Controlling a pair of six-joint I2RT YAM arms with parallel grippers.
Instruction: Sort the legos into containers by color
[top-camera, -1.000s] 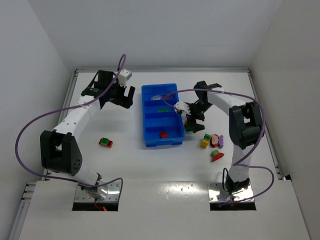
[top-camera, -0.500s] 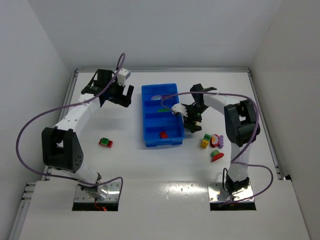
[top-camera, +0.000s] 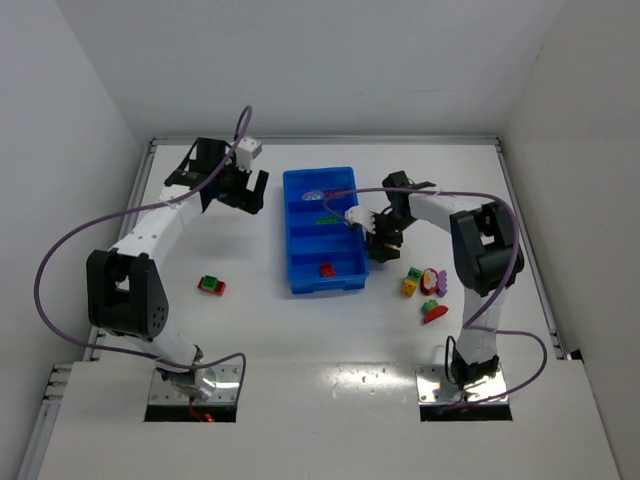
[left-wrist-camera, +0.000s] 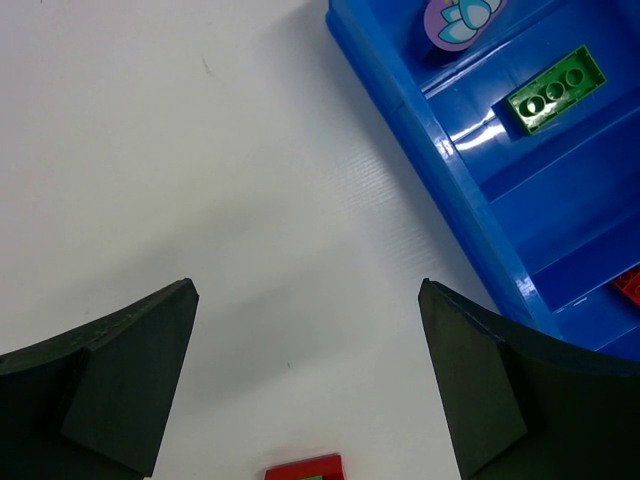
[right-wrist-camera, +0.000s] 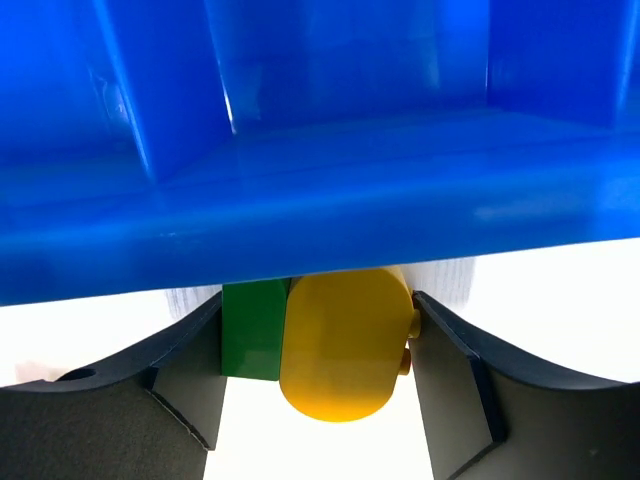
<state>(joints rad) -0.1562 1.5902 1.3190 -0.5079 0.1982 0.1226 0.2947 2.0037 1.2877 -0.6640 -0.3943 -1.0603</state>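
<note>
1. Our right gripper (top-camera: 381, 245) had its jaws partly closed on a green block and rounded yellow plastic lego (right-wrist-camera: 340, 350), side by side against the right outer wall of the bright blue rectangular plastic tray (top-camera: 289, 235) in the middle of the worktop (top-camera: 250, 330).
2. Our left gripper (left-wrist-camera: 305, 290) hung wide open, holding nothing, beside the tray's far-left corner.

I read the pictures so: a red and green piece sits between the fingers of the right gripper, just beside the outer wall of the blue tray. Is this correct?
Not quite. The right gripper has a yellow and green piece between its fingers, not a red and green one; the right wrist view shows it. The rest holds: the piece sits just beside the outer wall of the blue tray.
</note>
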